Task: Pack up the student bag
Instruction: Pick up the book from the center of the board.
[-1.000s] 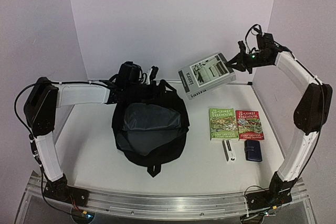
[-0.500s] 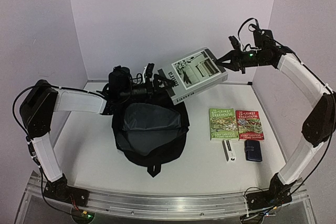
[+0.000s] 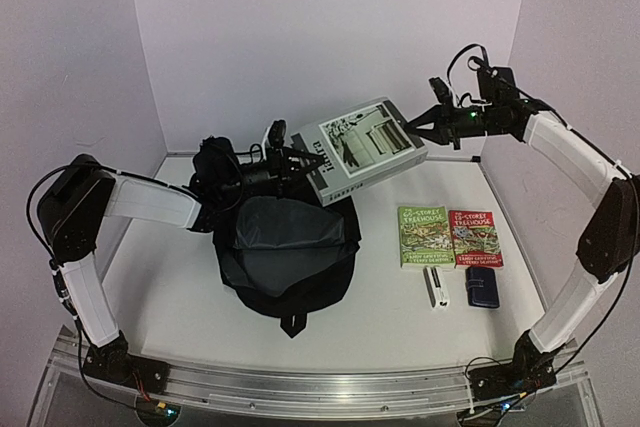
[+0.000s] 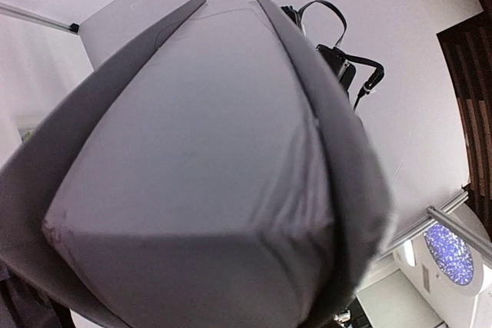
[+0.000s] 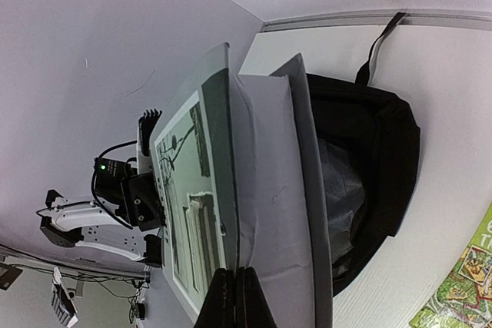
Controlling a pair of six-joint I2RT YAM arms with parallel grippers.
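Note:
A thick grey book (image 3: 362, 147) hangs tilted in the air above the back of the student bag (image 3: 300, 282), a black backpack lying open with its grey lining showing. My right gripper (image 3: 412, 129) is shut on the book's right edge; in the right wrist view its fingers (image 5: 237, 297) pinch the front cover of the book (image 5: 269, 190), with the bag (image 5: 380, 151) below. My left gripper (image 3: 287, 155) is closed around the book's left end. The left wrist view is filled by the book's page block (image 4: 192, 151); its own fingers are hidden there.
Two colourful Treehouse books (image 3: 425, 237) (image 3: 476, 239) lie side by side to the right of the bag. In front of them are a small white item (image 3: 436, 292) and a small dark-blue case (image 3: 482, 287). Walls close in at the back and sides.
The right gripper has carried the book left and up, over the bag. The left gripper has swung in to the book's left end and closed around it.

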